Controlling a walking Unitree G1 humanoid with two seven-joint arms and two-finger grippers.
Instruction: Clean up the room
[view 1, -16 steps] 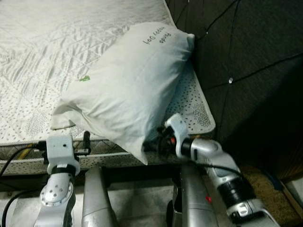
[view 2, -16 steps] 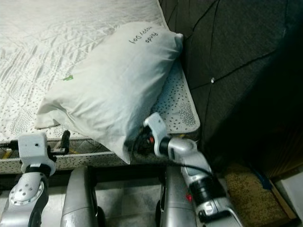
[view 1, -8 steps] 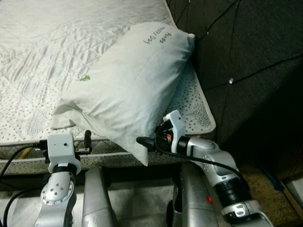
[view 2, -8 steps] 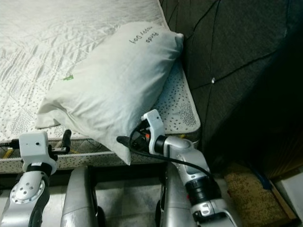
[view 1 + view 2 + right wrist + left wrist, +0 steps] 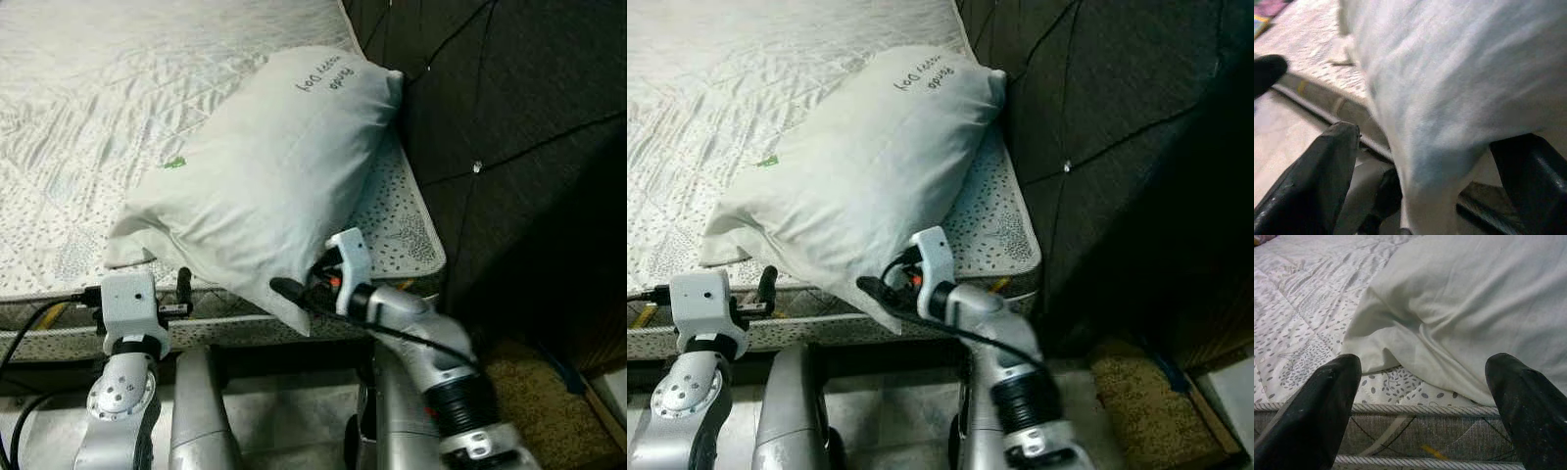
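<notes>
1. Quilted white mattress (image 5: pixel 88 108) is filling the upper left of the head views, with a dark tufted headboard (image 5: pixel 509 127) standing along its right side and pale floor (image 5: pixel 284 411) showing below the bed's edge.
2. Pillow (image 5: pixel 265 176) is lying on the mattress at the corner next to the headboard, its far end leaning against the headboard and its near corner overhanging the mattress edge; handwriting is showing near its far end and a small green tag (image 5: pixel 174 163) on its left side.
3. Right gripper (image 5: pixel 1425 196) is reaching in at the overhanging corner of the pillow; in the right wrist view its two black fingers (image 5: pixel 1312 181) are standing wide apart with the pillow's corner hanging between them, not yet clamped, and that view is blurred.
4. Left gripper (image 5: pixel 1420 406) is hovering just in front of the mattress edge, near the pillow's left corner; its fingers (image 5: pixel 1308 416) are spread apart, grasping nothing, with the piped seam of the mattress lying between them.
5. Brown mat (image 5: pixel 534 377) is lying on the floor at lower right, beside the headboard.
</notes>
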